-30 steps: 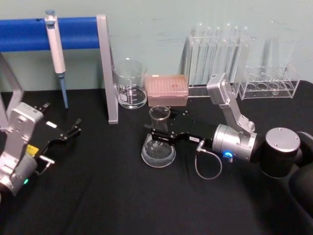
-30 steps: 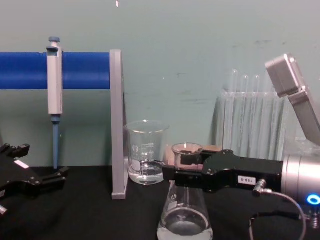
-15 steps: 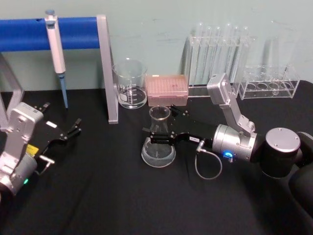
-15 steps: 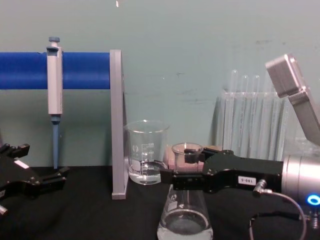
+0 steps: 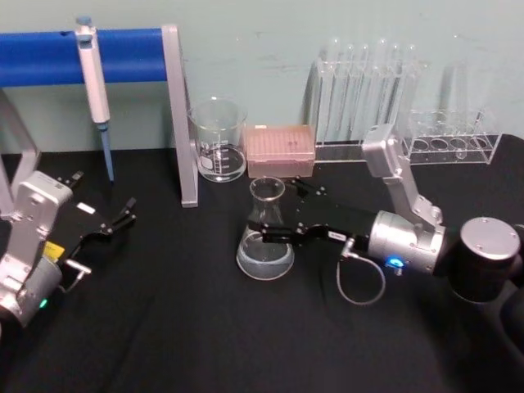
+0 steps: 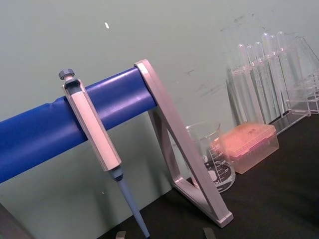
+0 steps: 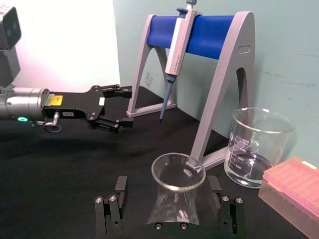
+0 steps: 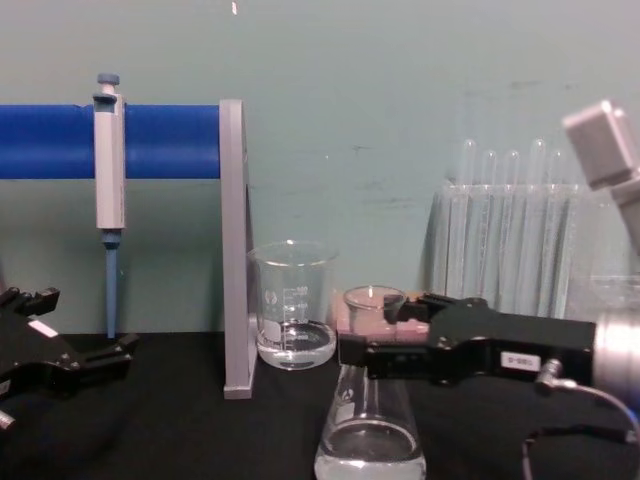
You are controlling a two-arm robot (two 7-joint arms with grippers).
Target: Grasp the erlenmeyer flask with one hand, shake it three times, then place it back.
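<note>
Straddling the erlenmeyer flask (image 7: 175, 195) neck, right gripper (image 7: 169, 211) open w/ 2 jaws beside glass, gripping nothing; flask upright.

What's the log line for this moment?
right gripper: open around erlenmeyer flask neck | flask: standing on table | left gripper: open, parked left

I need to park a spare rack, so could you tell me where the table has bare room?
Bare black cloth spans the near table, between the left gripper and the right gripper at the erlenmeyer flask. The back is crowded: beaker, pink tip box, test tube racks.
</note>
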